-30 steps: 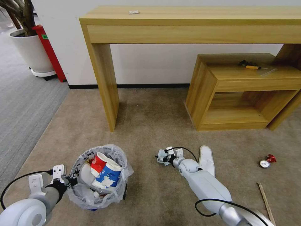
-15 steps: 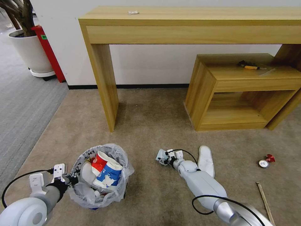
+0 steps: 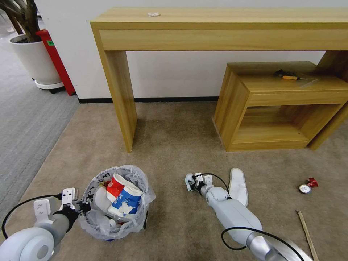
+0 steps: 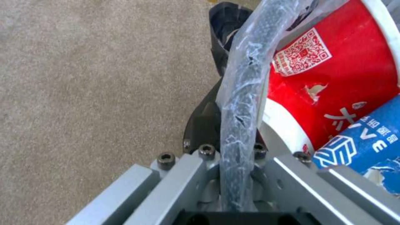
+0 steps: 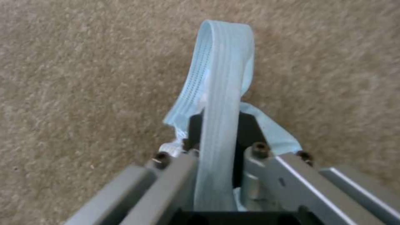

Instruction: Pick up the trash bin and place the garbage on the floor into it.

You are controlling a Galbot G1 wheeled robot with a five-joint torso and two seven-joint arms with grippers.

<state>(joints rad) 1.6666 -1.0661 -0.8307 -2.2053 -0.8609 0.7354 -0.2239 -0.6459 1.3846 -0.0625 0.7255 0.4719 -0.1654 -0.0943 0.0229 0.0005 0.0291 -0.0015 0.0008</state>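
So the bin (image 3: 117, 203) is gripped at its bagged rim (image 4: 243, 93) by the left end effector (image 3: 82, 207), low at the robot's left, with red and blue cups (image 3: 121, 195) stuffed inside. A pale blue face mask (image 5: 221, 93) is pinched in the right end effector (image 3: 189, 182), just above the floor (image 3: 174, 145), beside a white slipper (image 3: 237, 185).

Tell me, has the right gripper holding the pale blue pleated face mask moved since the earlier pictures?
Yes. The right gripper, shut on the pale blue face mask, has shifted slightly toward the white slipper lying on the carpet.
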